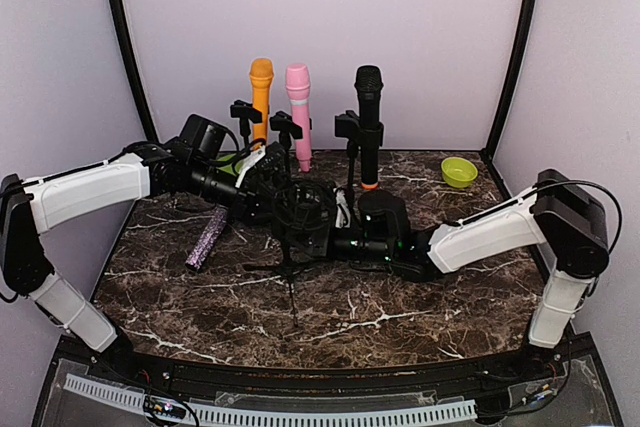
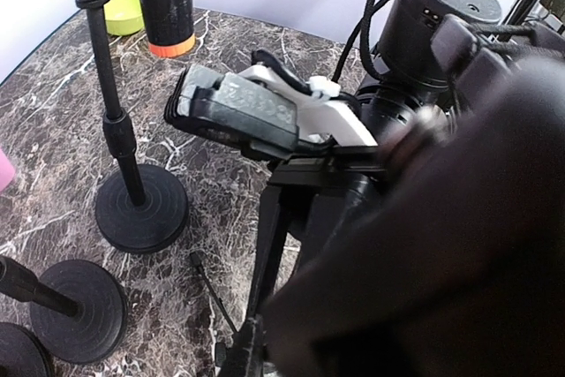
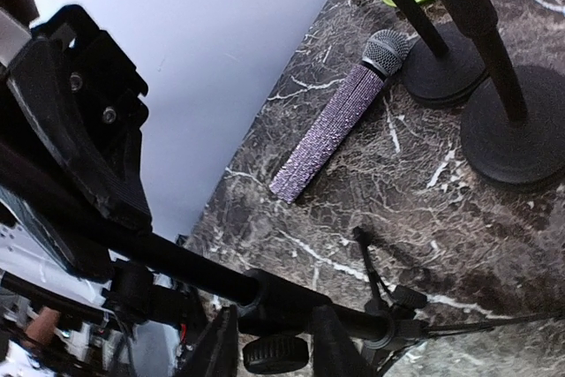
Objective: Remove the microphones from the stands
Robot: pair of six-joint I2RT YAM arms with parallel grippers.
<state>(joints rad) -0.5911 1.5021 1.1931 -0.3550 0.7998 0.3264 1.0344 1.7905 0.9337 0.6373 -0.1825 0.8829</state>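
Across the marble bench (image 1: 400,317), the glittery microphone (image 3: 335,125) lies apart from the tripod stand (image 3: 185,262). The right jaws are opening near its pole. The left jaws stand nearly closed.

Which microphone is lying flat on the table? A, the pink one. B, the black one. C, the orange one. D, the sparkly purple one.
D: the purple mic lies flat on the table at its left side, while the orange mic, pink mic and black mic are upright at the back.
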